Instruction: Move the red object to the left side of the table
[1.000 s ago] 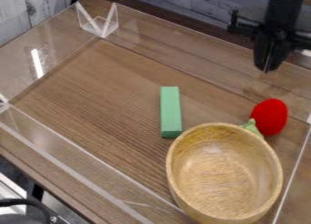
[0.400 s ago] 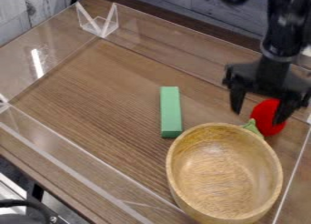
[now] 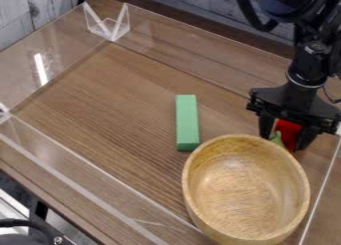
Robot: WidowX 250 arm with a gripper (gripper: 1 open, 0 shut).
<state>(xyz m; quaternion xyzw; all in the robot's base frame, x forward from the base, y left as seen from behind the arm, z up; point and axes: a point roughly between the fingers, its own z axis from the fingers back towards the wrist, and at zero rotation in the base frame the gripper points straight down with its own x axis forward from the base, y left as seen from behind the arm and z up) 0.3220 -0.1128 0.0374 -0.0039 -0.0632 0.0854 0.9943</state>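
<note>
- Red fruit (image 3: pixel 293 129) sits near the right edge of the table (image 3: pixel 107 100), just beyond the wooden bowl (image 3: pixel 246 194); a broad patch of red shows between the black fingers.
- Gripper (image 3: pixel 294 135) points straight down, fingers straddling the fruit; whether they've clamped yet, I cannot tell.
- Step in hand: the grab. Judging from this, the carry to the left side hasn't begun.
- Next move calls for a firm squeeze, then a lift clear of the bowl rim and the green block (image 3: pixel 188 122) on the way across.
- Compared with a moment ago, the gripper has dropped from high above the far right edge onto the fruit, now partly hidden.
</note>
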